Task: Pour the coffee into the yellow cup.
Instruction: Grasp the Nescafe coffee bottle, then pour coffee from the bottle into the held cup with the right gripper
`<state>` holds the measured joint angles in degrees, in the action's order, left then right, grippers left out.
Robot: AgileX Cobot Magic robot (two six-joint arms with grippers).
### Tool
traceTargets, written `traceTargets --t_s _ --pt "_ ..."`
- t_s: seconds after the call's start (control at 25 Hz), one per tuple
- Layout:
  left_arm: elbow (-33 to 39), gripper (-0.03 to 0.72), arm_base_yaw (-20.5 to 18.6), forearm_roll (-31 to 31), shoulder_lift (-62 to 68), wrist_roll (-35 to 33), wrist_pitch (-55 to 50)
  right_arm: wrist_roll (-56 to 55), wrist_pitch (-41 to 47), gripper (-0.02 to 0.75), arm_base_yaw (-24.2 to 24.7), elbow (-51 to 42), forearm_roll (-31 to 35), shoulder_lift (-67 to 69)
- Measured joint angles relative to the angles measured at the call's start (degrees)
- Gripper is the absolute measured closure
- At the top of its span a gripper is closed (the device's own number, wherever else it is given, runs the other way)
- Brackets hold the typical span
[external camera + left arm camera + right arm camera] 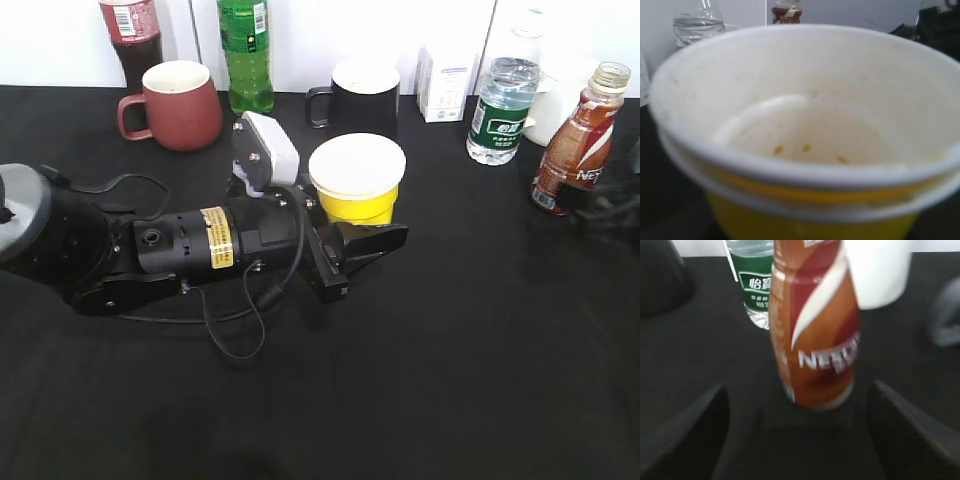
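**Left arm at the yellow cup; coffee bottle at the right table edge**

Surface: black cloth table (pixel 480 380), matte, running back to a white wall (pixel 330 30).

Back row, left to right: red-labelled cola bottle (pixel 131 35), maroon mug (pixel 180 105) with its handle to the left, green soda bottle (pixel 246 55), black mug (pixel 362 95), small white carton (pixel 446 84), clear water bottle (pixel 503 100) with a green label.

Left arm lies low across the table from the left edge. Left gripper (pixel 352 243) sits at the yellow cup (pixel 358 180), its black fingers (pixel 375 240) at the cup's base on the near side. They are closed on the cup; the left wrist view is filled by the cup's white rim and inside. The cup is held upright in the air near table centre, in front of the black mug, with a few small brown specks on its floor.

The coffee (pixel 578 140) stands upright at the far right, just right of the water bottle, cap off.

Right gripper (pixel 800 440): fingers (pixel 685 435) spread wide, one on each side of the bottle, gaps visible on both sides, not touching. Right wrist frame is blurred. In the exterior view the right arm shows only as a dark smear by the bottle.
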<state>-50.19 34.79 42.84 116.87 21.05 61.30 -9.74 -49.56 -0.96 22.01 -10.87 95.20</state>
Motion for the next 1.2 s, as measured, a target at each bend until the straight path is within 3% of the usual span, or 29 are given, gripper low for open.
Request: traceTargets --t_s 0.4,0.52,0.84,0.96,1.2 --pt "0.00 0.239 0.00 -0.12 0.00 0.00 0.00 0.71 -4.69 0.092 0.00 14.94 1.36 16.68" --pt "0.00 0.239 0.00 -0.12 0.00 0.00 0.00 0.73 -4.80 0.193 0.00 15.01 1.37 17.40" --pt "0.00 0.239 0.00 -0.12 0.00 0.00 1.24 0.78 -6.22 0.193 0.00 14.96 1.39 16.40" --pt "-0.93 0.239 0.00 3.09 0.00 2.35 -0.97 3.84 -2.50 0.193 -0.19 14.80 -6.70 7.87" --pt "-4.00 0.239 3.12 4.56 0.00 4.99 -3.44 2.96 2.41 0.195 -0.32 14.80 -37.26 -5.72"
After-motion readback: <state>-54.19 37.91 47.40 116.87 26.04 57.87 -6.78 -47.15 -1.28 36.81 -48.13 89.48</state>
